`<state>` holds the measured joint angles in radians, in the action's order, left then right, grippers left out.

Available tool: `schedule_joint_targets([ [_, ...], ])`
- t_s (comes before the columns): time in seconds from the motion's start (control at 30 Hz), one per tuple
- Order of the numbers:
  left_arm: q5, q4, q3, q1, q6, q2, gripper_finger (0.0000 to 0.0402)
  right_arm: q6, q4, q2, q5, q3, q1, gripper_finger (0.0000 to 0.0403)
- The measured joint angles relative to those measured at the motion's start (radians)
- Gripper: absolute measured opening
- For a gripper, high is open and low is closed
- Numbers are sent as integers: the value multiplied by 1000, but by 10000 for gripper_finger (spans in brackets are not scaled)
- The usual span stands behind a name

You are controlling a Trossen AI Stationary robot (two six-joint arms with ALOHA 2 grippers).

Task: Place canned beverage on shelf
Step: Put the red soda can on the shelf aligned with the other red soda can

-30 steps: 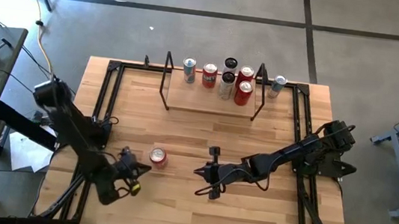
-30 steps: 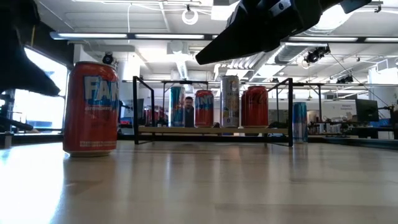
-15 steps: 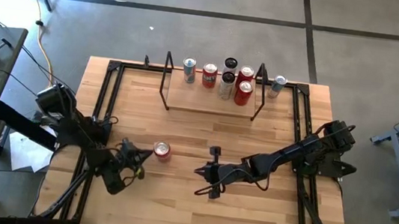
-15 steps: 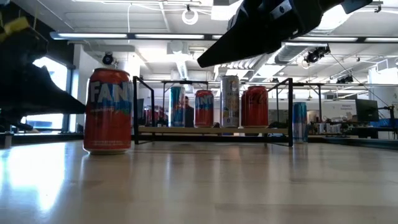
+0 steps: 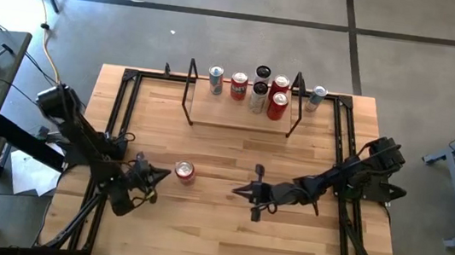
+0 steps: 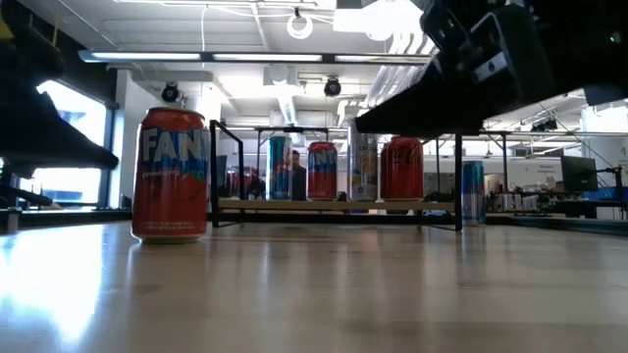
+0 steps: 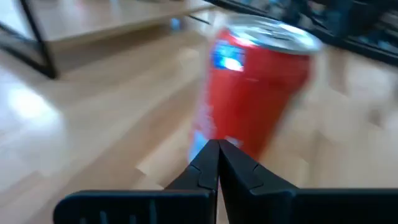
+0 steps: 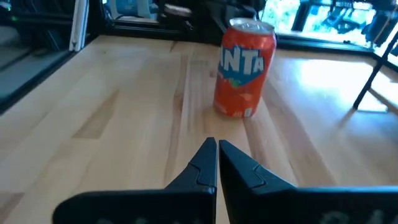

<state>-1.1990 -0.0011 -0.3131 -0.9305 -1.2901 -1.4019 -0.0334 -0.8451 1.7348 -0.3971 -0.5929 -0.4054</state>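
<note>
Since half a second ago the right tool (image 5: 255, 201) has drawn back toward its own side, farther from the can (image 5: 184, 171); the can has not shifted. From above, the can stands upright on the table (image 5: 198, 236), long axis vertical, well short of the shelf (image 5: 241, 122) that crosses the far edge. The left tool (image 5: 146, 176) sits just beside the can.

Low view: the can (image 6: 171, 176) stands with its top up, lettering facing the camera; the shelf (image 6: 334, 204) carries other cans (image 6: 321, 171) behind it.

Left wrist view: the left tool (image 7: 217, 163) has its fingers pressed together, tips right at the can (image 7: 252, 87).

Right wrist view: the right tool (image 8: 217, 160) is likewise pressed together, the can (image 8: 244, 67) well apart ahead.
</note>
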Motion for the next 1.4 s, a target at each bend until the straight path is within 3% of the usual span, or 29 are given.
schedule_joint_targets([
  [0.23,134,71,-45,-38,186,55,0,-46,-13,0,-33,19,-19,0],
  [0.57,196,291,-48,65,334,-93,0,-26,-29,0,-32,19,-21,0],
  [0.77,112,305,-39,123,347,-121,0,-12,-36,1,-32,18,-20,0],
  [0.93,11,271,8,156,257,-91,0,-50,-35,1,-30,18,-13,0],
  [1.1,-7,259,50,174,203,-70,0,-98,-35,1,-29,18,22,5],
  [1.23,-17,260,55,157,222,-41,0,-88,-27,2,53,-7,68,45],
  [1.4,-56,262,54,131,255,-4,0,-55,8,2,161,-93,147,146],
])
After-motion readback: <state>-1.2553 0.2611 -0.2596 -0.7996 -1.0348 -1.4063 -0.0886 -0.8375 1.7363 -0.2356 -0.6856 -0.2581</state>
